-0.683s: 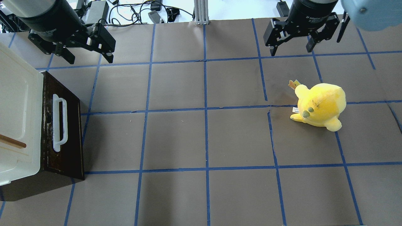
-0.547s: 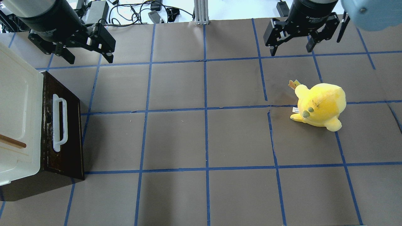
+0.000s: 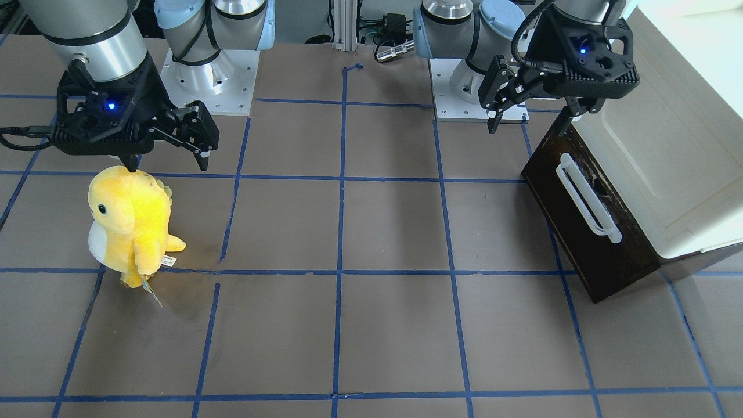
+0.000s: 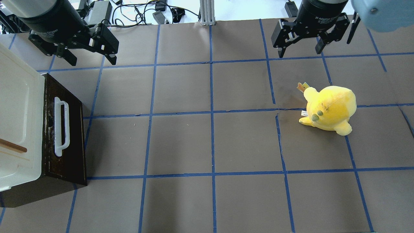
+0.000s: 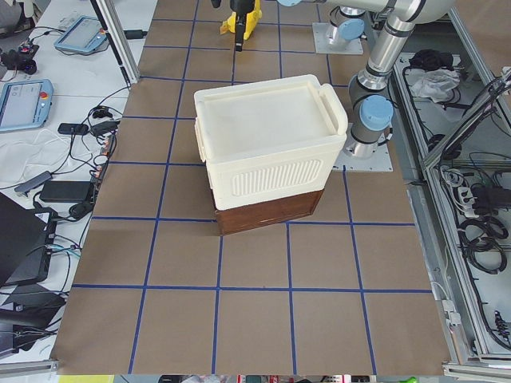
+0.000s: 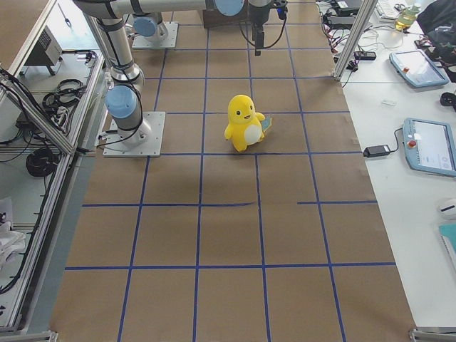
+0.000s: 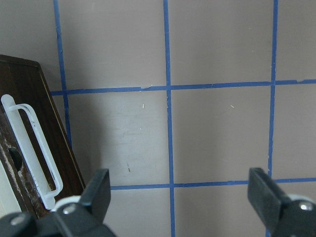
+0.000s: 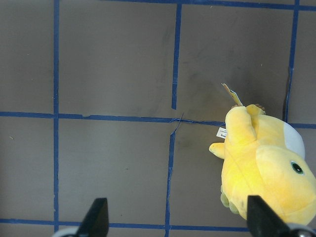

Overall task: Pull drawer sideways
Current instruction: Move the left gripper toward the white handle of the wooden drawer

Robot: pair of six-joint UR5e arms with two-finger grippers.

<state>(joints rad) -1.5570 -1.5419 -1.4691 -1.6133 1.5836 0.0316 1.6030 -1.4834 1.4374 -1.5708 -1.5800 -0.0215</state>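
Observation:
The drawer (image 4: 71,152) has a dark brown wooden front with a long white bar handle (image 4: 61,126). It sits at the table's left edge, under a cream-white box, and its tray interior is hidden. It also shows in the front view (image 3: 572,235), the left wrist view (image 7: 29,143) and the exterior left view (image 5: 267,211). My left gripper (image 4: 91,60) is open and empty, in the air beyond the drawer's far end; it also shows in the front view (image 3: 529,121). My right gripper (image 4: 299,51) is open and empty at the far right.
A cream-white box (image 4: 19,106) with a small brown handle (image 4: 13,146) sits on top of the drawer unit. A yellow plush toy (image 4: 330,108) stands on the right half of the table, just below the right gripper (image 8: 177,219). Blue tape lines grid the brown tabletop.
My left gripper has not moved. The drawer, the plush toy and the right gripper have not moved.

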